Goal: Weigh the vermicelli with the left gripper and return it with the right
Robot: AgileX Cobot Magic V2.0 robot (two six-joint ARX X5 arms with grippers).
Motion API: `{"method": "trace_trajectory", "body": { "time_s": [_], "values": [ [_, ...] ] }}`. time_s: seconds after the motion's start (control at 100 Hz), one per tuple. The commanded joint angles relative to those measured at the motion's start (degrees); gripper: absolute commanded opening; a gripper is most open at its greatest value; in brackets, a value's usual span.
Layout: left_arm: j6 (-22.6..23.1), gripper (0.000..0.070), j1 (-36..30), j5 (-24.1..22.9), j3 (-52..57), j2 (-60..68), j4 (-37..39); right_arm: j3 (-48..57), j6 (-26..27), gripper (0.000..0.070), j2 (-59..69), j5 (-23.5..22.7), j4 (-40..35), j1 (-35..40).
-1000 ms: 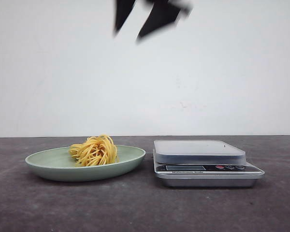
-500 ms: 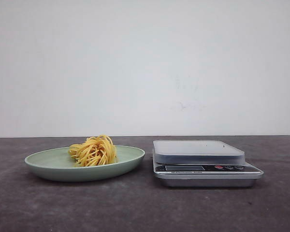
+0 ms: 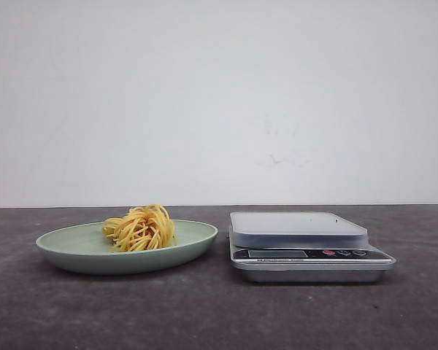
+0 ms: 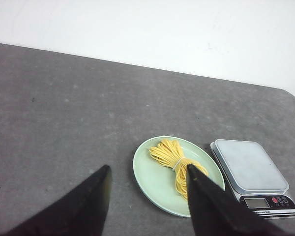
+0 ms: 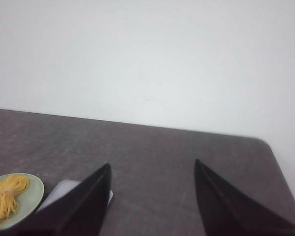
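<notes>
A bundle of yellow vermicelli lies on a pale green plate left of a silver kitchen scale. No gripper shows in the front view. In the left wrist view my left gripper is open and empty, high above the table, with the plate, the tied vermicelli and the scale below it. In the right wrist view my right gripper is open and empty, high above bare table to the right of the scale; the plate and vermicelli show at the edge.
The dark grey table runs to a white wall behind. Its right rear corner is rounded. The scale's display and buttons face the front.
A black gripper that hung at the top of the front view one second ago has risen out of that view. The plate, vermicelli and scale have stayed put.
</notes>
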Motion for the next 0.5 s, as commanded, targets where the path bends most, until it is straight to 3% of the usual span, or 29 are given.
{"method": "trace_trajectory", "body": {
  "time_s": [0.0, 0.15, 0.34, 0.49],
  "values": [
    [0.48, 0.027, -0.37, -0.31, -0.11, -0.02, 0.55, -2.89, 2.97, 0.0334, -2.8, -1.97, 0.37, -1.2],
    [0.57, 0.027, -0.37, -0.28, -2.51, -0.02, 4.22, -11.43, 5.6, 0.0334, -7.17, -9.38, 2.84, -5.99],
    [2.91, 0.027, -0.37, -0.28, -5.6, 0.15, 10.45, -22.21, 7.19, 0.0334, -7.3, -21.27, 14.4, -9.9],
    [3.89, 0.027, -0.37, -0.28, -5.62, 0.46, 10.38, -27.41, 9.16, 0.0331, -7.02, -22.58, 18.88, -10.25]
  ]
}}
